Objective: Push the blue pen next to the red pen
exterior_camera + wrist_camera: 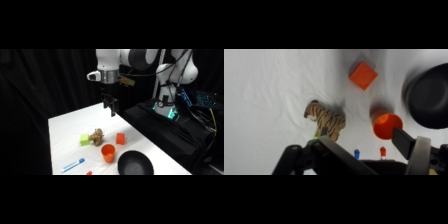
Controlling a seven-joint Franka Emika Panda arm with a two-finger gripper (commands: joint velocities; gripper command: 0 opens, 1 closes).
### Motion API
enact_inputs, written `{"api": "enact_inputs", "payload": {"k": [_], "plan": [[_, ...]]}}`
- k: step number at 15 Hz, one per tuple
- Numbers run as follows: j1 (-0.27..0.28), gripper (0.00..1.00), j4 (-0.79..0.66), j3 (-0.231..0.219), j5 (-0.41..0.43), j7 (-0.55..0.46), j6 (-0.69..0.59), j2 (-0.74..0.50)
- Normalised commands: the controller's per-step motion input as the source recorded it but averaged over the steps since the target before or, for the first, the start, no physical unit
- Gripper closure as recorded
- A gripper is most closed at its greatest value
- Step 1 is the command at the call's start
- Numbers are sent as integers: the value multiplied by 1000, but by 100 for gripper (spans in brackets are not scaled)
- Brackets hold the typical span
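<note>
We judge the blue pen [73,165], near the table's [65,131] front edge, light, stiff and prone to roll, so we push mid-barrel; the gripper is open.

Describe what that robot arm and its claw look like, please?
The arm is glossy white with rounded segments and dark joints. A silver-grey ring sits at its wrist, and cables run beside it. The gripper is black and slim. Up close, it shows black angular linkage and a pale cylindrical part.
</note>
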Motion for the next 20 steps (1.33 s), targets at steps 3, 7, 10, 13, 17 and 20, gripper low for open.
{"api": "enact_inputs", "payload": {"k": [3,7,10,13,17,20], "plan": [[-27,0,122,-3,12,-58,-32,102],[-71,0,392,-50,50,-213,-28,340],[-103,0,619,-69,82,-308,-55,508],[-98,0,772,-35,103,-348,-119,596],[-80,0,881,38,125,-397,-193,627],[-85,0,954,97,105,-389,-236,670]]}}
